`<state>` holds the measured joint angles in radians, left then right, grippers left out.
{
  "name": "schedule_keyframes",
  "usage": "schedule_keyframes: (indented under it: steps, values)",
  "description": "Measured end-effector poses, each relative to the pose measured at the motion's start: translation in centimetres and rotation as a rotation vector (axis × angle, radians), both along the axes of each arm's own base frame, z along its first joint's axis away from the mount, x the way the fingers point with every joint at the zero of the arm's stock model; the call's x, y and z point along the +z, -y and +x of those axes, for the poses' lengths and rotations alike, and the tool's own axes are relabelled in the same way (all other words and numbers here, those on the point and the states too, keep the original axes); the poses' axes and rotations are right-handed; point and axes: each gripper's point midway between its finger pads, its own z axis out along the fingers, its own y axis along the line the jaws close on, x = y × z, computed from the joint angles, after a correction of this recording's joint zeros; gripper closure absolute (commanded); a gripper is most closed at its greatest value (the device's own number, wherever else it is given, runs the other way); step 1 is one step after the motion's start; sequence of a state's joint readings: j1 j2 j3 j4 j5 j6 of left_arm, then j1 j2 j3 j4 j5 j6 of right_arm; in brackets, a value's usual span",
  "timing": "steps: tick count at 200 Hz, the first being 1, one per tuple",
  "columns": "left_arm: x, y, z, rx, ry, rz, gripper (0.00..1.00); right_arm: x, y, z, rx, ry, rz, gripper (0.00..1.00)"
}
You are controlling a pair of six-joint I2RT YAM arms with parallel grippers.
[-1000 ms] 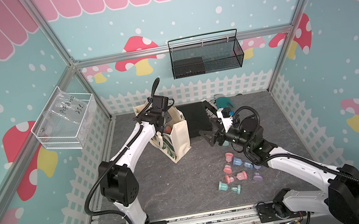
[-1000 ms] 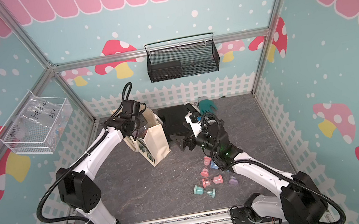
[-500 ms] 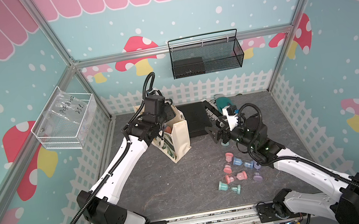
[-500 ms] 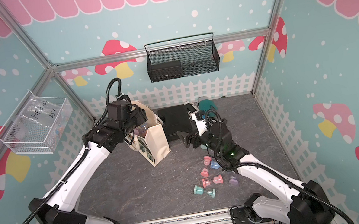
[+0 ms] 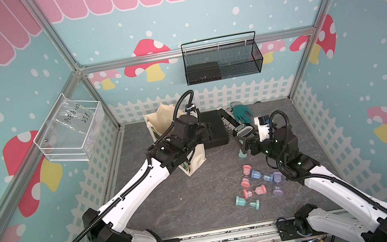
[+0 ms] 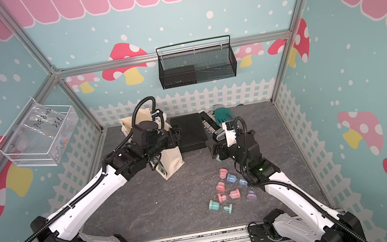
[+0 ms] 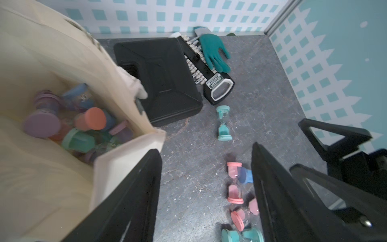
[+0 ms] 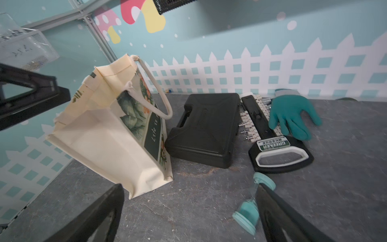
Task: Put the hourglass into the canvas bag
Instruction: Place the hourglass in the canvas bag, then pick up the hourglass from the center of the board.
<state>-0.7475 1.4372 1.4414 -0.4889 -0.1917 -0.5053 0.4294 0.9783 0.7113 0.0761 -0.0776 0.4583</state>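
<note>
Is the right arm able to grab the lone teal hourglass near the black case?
Probably yes. The right gripper is open well above the teal hourglass, and nothing lies between them; it seems to need to come down and tilt downward.

The canvas bag (image 8: pixel 109 134) is showing cream cloth and handles, with a dark green panel (image 8: pixel 154 136) carrying white lettering among green leaves and orange blooms, while the case (image 8: pixel 207 130) is looking plain black and the glove (image 8: pixel 291 115) teal. One hourglass (image 8: pixel 247 213) is showing teal, and the scattered hourglasses (image 5: pixel 260 190) are showing pink, blue, purple and teal against the dark grey veined floor (image 5: pixel 187 206). The walls (image 5: pixel 197 21) are wearing pale teal with white dots, red mushrooms, white fencing and pink scallops.
</note>
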Motion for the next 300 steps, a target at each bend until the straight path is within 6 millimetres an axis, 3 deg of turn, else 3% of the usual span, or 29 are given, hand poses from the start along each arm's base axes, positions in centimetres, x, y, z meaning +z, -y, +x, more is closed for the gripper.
schedule_keyframes:
  steps: [39,60,109,156,182,300]
  values:
    - [-1.2,3.3,-1.9,-0.094,-0.004,-0.019,0.33,-2.5,2.7,-0.7,-0.112,-0.086,-0.005,0.00]
    - [-2.9,5.1,-2.2,-0.128,-0.026,-0.016,0.32,-3.5,4.2,-1.2,-0.173,-0.128,-0.013,0.00]
    - [-10.4,9.7,-1.8,-0.179,-0.131,0.048,0.30,-6.4,6.4,-1.8,-0.274,-0.232,-0.027,0.00]
    - [-18.7,12.1,-0.3,-0.155,-0.253,0.140,0.29,-9.6,7.5,-2.7,-0.319,-0.323,-0.035,0.00]
    - [-21.8,13.1,0.5,-0.142,-0.295,0.166,0.29,-10.9,8.0,-2.9,-0.329,-0.349,-0.036,0.00]
    - [-26.5,16.6,4.0,-0.104,-0.295,0.203,0.31,-14.4,8.1,-3.1,-0.312,-0.412,-0.027,0.00]
